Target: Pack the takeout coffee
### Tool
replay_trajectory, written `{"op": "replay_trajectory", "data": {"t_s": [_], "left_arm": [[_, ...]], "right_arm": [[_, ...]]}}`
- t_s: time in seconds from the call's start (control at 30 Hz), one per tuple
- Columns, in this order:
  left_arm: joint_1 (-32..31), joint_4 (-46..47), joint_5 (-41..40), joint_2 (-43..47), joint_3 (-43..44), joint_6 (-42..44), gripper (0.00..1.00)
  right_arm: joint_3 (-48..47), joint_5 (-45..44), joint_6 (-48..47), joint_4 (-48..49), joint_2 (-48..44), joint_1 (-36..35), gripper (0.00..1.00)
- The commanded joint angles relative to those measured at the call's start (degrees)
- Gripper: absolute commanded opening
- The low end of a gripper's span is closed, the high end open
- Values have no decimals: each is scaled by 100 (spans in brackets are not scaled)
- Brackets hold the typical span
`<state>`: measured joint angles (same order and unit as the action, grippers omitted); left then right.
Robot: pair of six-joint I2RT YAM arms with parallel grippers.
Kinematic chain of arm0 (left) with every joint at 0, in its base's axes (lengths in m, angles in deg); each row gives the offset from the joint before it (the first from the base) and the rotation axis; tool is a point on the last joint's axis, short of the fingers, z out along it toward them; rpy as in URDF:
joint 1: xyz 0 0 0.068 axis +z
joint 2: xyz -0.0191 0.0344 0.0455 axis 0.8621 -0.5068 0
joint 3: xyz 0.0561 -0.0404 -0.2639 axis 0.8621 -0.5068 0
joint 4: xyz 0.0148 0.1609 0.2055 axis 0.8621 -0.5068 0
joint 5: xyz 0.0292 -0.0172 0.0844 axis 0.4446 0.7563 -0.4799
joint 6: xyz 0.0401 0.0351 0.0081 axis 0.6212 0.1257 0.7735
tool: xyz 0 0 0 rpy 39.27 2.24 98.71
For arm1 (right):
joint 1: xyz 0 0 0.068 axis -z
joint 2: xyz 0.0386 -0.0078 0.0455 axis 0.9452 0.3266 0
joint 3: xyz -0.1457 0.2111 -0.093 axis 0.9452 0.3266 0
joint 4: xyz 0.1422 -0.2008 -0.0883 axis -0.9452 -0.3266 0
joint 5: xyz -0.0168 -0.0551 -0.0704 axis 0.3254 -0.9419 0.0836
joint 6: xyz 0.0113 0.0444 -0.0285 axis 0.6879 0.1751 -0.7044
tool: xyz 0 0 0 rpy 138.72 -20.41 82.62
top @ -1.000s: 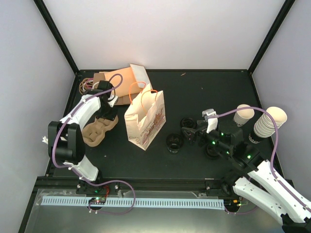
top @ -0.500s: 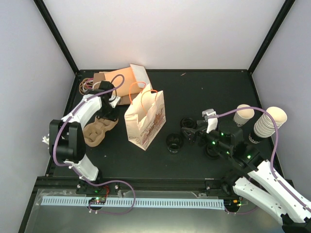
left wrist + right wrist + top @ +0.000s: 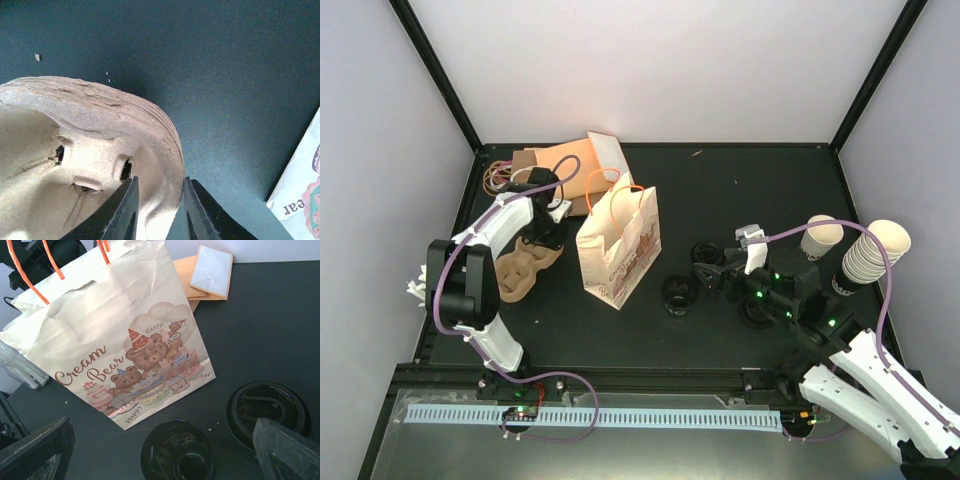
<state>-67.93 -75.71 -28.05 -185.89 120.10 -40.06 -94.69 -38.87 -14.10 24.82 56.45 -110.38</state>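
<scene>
Lids (image 3: pixel 680 293) of black plastic lie nearest on the dark table (image 3: pixel 770 190), just beside the right gripper (image 3: pixel 717 272). Its jaws stand wide apart and hold nothing, and it faces left, toward the bag. Over on the left, the left gripper (image 3: pixel 160 185) is clamped on the rim of a pulp cup carrier (image 3: pixel 100 115), one finger inside the wall and one outside.

Between the two arms stands a white paper bag (image 3: pixel 125 340), upright with orange handles up. It is printed "Cream Bear" in brown script beside cartoon bears, with "Happy" in small letters above and below them.

Farther off and to the right stands the takeout coffee (image 3: pixel 820 236), upright on the table, long axis vertical and mouth up. It is just beside a leaning stack of nested cups (image 3: pixel 872 255), and any print on its side is too small to read. The cup lies right of and slightly beyond the right gripper, opposite the way its fingers point, and well apart from the bag. The right arm is much the nearer; the left works on the other side of the bag. Reaching the cup would likely mean swinging that right arm round to the right.

At the far left lie flat tan and white paper sleeves (image 3: pixel 575 165).
</scene>
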Motion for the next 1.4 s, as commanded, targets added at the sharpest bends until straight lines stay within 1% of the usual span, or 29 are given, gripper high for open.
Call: {"op": "replay_trajectory", "data": {"t_s": [0.0,0.1,0.23,0.33,0.8,0.83,0.93,1.37], "left_arm": [[-33,-26,24,-99,241,79,27],[-32,4,57,-53,233,71,24],[-33,-30,94,25,264,61,22],[-32,-81,119,73,300,30,18],[-34,-142,201,445,268,-53,17],[-32,-136,201,440,264,-54,18],[-32,-110,242,327,263,-44,24],[-37,27,155,-215,435,-137,27]], "right_arm": [[-35,0,52,98,-20,25,100],[-34,-7,51,95,-15,22,100],[-31,-4,50,101,-2,20,100],[-35,4,54,105,-1,19,100],[-27,35,77,126,21,23,100],[-27,30,77,126,16,23,100],[-27,27,66,113,12,25,100],[-68,-37,42,55,-40,23,100]]}}
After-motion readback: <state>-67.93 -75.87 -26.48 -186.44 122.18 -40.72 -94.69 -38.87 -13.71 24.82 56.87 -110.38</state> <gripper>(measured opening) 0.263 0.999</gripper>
